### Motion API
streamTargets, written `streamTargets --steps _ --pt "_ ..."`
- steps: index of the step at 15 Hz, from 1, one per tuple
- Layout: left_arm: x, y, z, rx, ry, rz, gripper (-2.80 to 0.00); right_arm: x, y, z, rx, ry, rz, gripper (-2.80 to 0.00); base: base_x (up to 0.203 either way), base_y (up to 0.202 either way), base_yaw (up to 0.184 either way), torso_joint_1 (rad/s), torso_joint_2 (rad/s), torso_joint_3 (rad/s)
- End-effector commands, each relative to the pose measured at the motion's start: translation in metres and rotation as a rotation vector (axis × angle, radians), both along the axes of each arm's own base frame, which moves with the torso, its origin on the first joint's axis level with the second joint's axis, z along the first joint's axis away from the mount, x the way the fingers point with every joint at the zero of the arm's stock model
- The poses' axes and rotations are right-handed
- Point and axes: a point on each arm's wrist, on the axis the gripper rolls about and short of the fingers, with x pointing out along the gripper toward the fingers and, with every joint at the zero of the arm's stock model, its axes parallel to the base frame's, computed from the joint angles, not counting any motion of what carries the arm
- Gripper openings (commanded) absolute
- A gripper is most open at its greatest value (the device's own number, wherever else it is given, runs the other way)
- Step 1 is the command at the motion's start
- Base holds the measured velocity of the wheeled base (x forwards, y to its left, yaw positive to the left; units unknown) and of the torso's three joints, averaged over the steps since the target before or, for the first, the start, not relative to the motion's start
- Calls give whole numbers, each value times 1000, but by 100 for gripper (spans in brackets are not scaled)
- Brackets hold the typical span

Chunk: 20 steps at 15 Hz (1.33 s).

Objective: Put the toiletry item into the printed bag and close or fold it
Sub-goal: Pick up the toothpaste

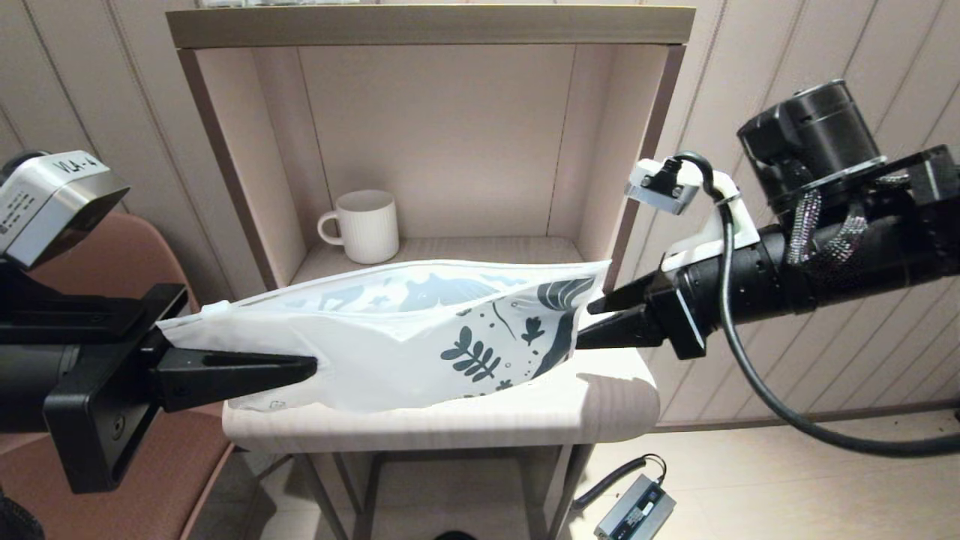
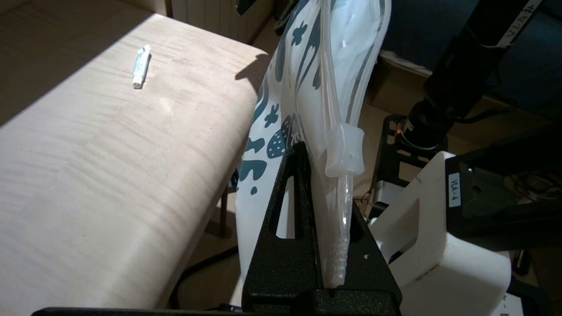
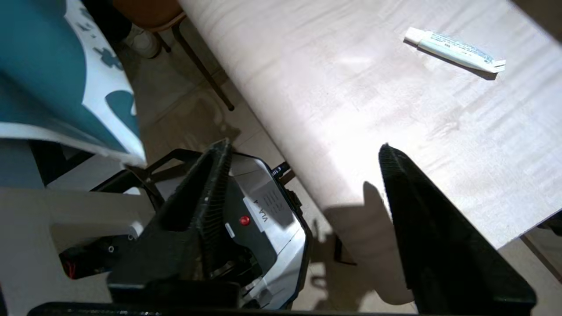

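Observation:
The printed bag [image 1: 390, 337] hangs above the table, white with teal leaf prints at its right end. My left gripper [image 1: 307, 366] is shut on its zip-strip end; in the left wrist view the bag [image 2: 307, 66] runs up between the black fingers [image 2: 290, 210], and the clear zip slider [image 2: 344, 149] sits just past them. My right gripper [image 1: 589, 324] stands open beside the bag's printed end, nothing between its fingers [image 3: 206, 206]. The toiletry item [image 2: 141, 66], a small pale tube, lies on the table top [image 3: 454, 49]; the bag hides it in the head view.
A white ribbed mug [image 1: 365, 225] stands in the open wooden cubby [image 1: 427, 22] behind the table [image 1: 525, 416]. A brown chair [image 1: 150, 247] is at the left. A grey power brick [image 1: 634, 510] with its cable lies on the floor.

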Motion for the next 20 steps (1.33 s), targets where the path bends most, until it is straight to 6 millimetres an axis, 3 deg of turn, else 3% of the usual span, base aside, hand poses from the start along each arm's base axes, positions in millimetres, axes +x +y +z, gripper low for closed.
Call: streamTargets --steps 1,8,9,11,12,20 --pt "0 0 0 -1 1 -5 -280 14 7 -8 -9 31 -4 -280 0 0 0 0 0 0" --pt "2 -1 -1 0 5 -7 -280 32 22 -20 -67 34 -59 -280 0 0 0 0 0 0" --pt "2 -1 -1 0 5 -7 -280 34 24 -23 -91 24 -81 0 0 0 0 0 0 0" --pt "2 -1 -1 0 7 -8 -280 37 31 -23 -87 11 -75 0 0 0 0 0 0 0" --pt "2 -1 -1 0 7 -8 -280 39 33 -23 -86 10 -75 -280 0 0 0 0 0 0" --pt "2 -1 -2 0 9 -11 -280 68 51 -41 -120 30 -103 -280 0 0 0 0 0 0"
